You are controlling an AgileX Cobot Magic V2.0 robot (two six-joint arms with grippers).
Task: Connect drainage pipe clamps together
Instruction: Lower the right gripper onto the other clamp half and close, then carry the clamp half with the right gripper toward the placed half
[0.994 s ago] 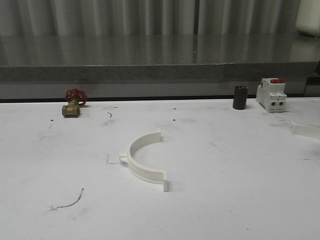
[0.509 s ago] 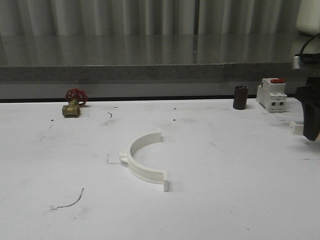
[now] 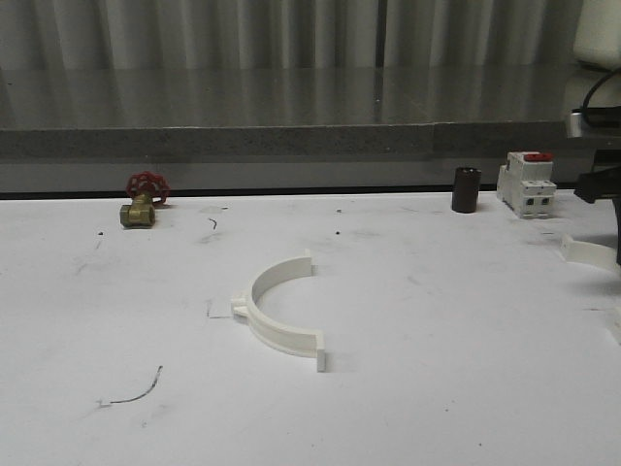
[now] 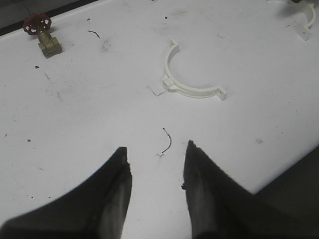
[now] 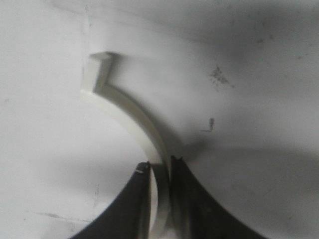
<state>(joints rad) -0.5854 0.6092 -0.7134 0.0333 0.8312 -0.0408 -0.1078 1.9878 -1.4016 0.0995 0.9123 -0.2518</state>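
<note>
- The white table (image 3: 437,388), scuffed and dotted with dark marks, ends at a grey stone ledge (image 3: 291,141).
- Mid-table lies one white semicircular clamp (image 3: 277,311); the left gripper (image 4: 155,172) hovers near it, fingers spread, holding nothing.
- The right gripper (image 5: 160,172) pinches the second clamp (image 5: 130,112), near the red-topped switch (image 3: 526,184).

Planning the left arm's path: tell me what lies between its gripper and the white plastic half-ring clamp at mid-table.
In the left wrist view, only a thin dark mark on the table lies between the left gripper and the white semicircular plastic clamp.
</note>
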